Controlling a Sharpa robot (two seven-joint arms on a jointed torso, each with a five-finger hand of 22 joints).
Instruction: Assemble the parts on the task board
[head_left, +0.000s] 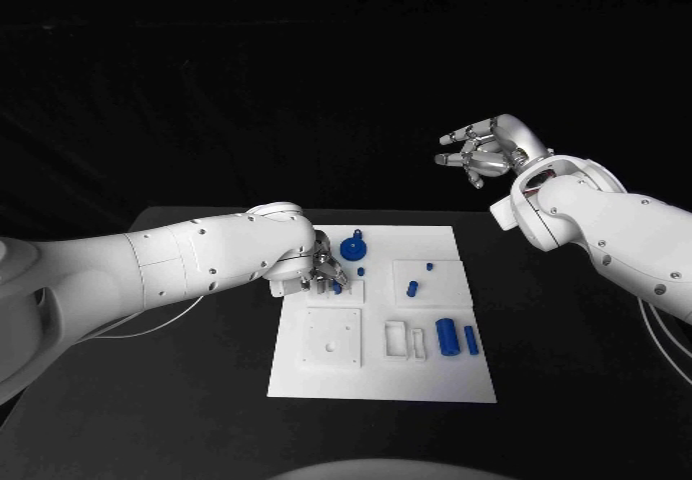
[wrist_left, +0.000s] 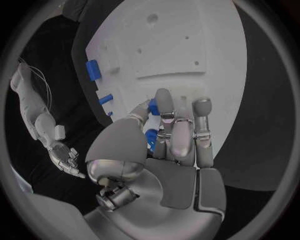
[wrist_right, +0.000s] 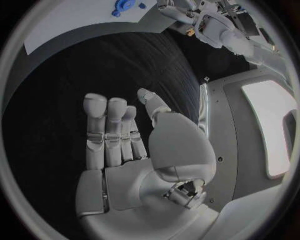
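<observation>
Left hand: low over the board, pinching a small blue part between thumb and fingers.
Right hand: raised well clear of the counter, fingers apart, holding nothing.
Part: in the left fingertips, just above the board's surface.
Other parts: a disc just beyond the left hand, pegs off to its side.
Advice: judging by the pose, keep the part upright, lower slowly, release only once seated.

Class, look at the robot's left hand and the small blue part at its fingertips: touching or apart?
Touching. The left wrist view shows the left hand pinching the blue part between its fingers.
</observation>
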